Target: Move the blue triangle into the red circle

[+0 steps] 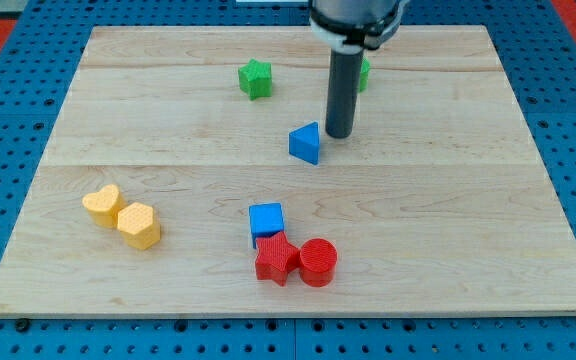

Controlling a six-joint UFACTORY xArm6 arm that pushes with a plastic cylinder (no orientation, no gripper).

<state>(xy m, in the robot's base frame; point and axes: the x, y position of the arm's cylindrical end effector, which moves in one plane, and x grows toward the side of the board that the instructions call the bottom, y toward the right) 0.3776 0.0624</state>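
tip: the rod's tip [340,134] is bare, no claw to part or close; it sits just beside the blue triangle [306,143], on its upper right, perhaps touching.
step: lining up the push.
next move: drive the triangle down toward the red circle [318,262], well apart.
in the way: blue cube [266,220] and red star [276,259] crowd the circle's left.
others: green star [255,78], yellow blocks [121,214] stand clear.

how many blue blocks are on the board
2. The blue triangle block sits mid-board, just left of my tip; the blue cube block lies lower, touching the red star block. None seems hidden.
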